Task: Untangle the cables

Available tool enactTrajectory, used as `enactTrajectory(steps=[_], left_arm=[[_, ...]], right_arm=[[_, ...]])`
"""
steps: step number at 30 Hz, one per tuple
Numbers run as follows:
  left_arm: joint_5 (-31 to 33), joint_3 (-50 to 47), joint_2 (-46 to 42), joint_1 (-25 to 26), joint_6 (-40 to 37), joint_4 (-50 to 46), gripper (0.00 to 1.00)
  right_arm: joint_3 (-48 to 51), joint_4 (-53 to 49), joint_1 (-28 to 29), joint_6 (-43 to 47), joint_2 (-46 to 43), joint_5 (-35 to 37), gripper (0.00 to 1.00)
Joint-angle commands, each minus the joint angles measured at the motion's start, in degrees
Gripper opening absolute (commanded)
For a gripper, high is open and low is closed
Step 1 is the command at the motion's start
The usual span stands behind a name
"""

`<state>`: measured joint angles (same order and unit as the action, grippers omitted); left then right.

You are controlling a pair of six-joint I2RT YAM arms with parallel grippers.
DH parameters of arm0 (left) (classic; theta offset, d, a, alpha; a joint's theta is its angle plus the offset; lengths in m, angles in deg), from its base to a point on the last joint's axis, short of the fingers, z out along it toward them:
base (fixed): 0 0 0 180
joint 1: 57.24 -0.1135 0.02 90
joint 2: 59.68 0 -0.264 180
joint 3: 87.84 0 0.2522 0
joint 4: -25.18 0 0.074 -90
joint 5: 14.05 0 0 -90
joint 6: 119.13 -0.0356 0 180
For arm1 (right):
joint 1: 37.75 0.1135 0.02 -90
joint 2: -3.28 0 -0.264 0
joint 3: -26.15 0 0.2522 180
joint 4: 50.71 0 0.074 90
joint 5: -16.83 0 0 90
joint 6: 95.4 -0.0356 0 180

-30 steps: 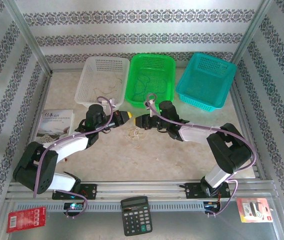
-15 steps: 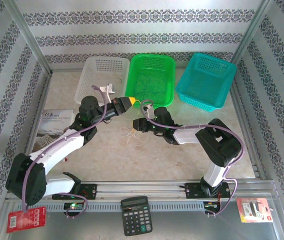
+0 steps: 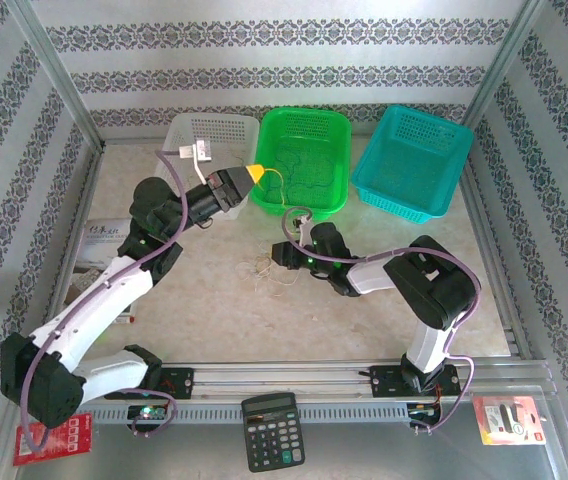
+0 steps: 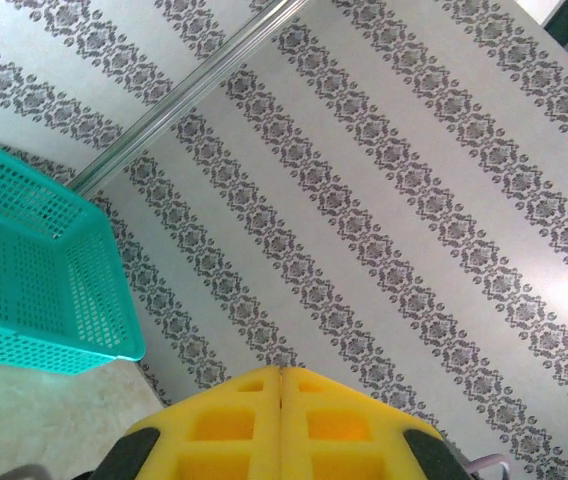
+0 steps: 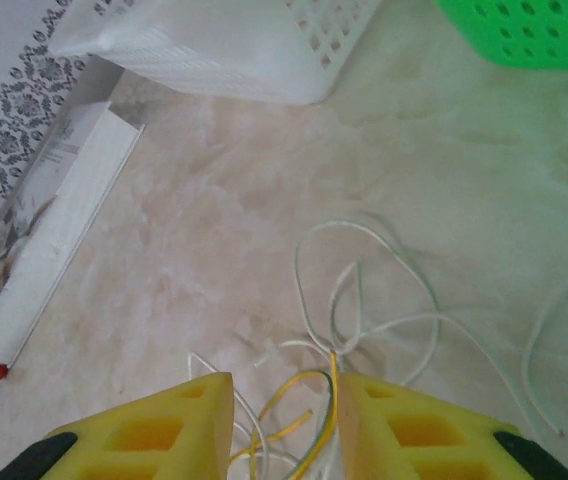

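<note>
From above, the left gripper (image 3: 256, 172) is raised between the white basket (image 3: 189, 135) and the green basket (image 3: 304, 150). A thin strand curves beside its tip, but I cannot tell if it is held. The right gripper (image 3: 279, 255) is low beside the cables (image 3: 269, 268), which lie on the table (image 3: 214, 310).

In the left wrist view, the yellow fingers (image 4: 224, 425) are pressed together.

In the right wrist view, the fingers (image 5: 154, 440) stand apart, with yellow and white cables between them.

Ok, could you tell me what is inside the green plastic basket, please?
Thin curly cable strands lie on the floor of the green plastic mesh basket. They are too fine to count, and the basket's near wall hides the front strip of its floor.
</note>
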<state>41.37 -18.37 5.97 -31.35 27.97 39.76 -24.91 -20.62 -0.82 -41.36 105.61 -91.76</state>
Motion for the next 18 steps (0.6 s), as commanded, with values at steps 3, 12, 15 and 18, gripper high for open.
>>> enactTrajectory(steps=[3,12,15,18], left_arm=[[4.1,6.9,-2.2,0.7,-8.8,-12.3,0.0],[12.5,15.1,1.5,-4.5,-20.2,-26.1,0.0],[12.6,15.8,4.3,-8.3,-20.3,-26.1,0.0],[12.1,16.4,7.2,-12.2,-20.1,-24.7,0.0]], right_arm=[[2.4,3.4,0.5,-1.0,-1.2,1.3,0.39],[4.0,1.4,0.5,-1.1,-8.2,0.7,0.55],[4.1,-0.4,0.3,-0.8,-11.3,0.6,0.57],[4.2,-2.2,-0.3,-0.3,-13.7,0.5,0.57]])
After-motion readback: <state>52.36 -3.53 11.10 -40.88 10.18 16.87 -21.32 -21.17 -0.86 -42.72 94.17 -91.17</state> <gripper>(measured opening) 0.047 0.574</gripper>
